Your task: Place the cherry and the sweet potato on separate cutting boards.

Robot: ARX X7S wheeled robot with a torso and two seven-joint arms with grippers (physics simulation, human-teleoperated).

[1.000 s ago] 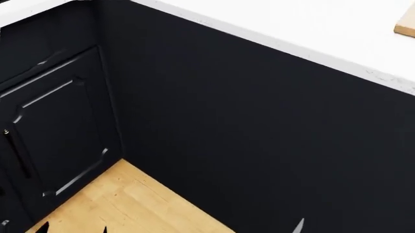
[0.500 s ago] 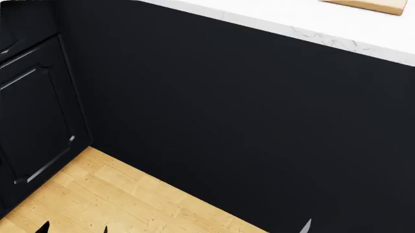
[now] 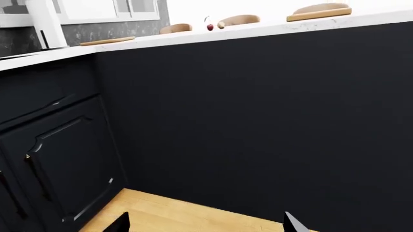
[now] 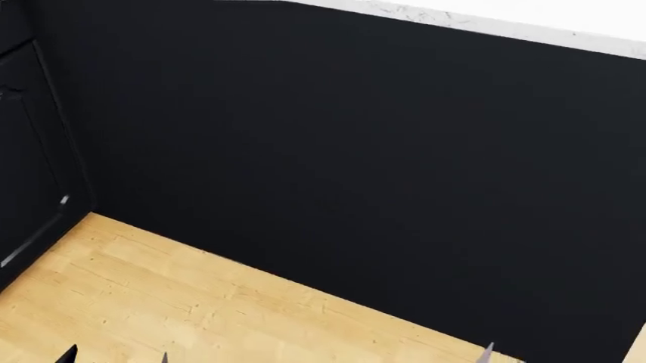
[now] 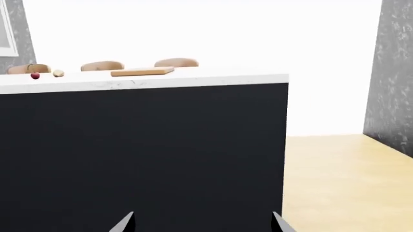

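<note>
On the white countertop (image 3: 258,30) lies the small red cherry (image 3: 209,26), with the pale sweet potato (image 3: 221,24) right beside it. One tan cutting board (image 3: 319,14) sits farther along the counter and another cutting board (image 3: 106,41) lies on the corner counter. The right wrist view shows the cherry (image 5: 35,75), the sweet potato (image 5: 58,73) and a cutting board (image 5: 142,72). My left gripper (image 3: 206,227) and right gripper (image 5: 202,226) are both open and empty, low in front of the dark island panel, far below the counter.
The black island front (image 4: 353,151) fills the head view, with light wood floor (image 4: 202,302) below it. A dark cabinet door (image 3: 65,159) stands at the corner. Rounded chair backs (image 5: 102,65) rise behind the counter. A white appliance (image 3: 45,24) stands on the corner counter.
The head view has swung: the cabinet door slid off to the left, the counter edge rose toward the top, and the cutting board corner left the frame. More floor shows.
</note>
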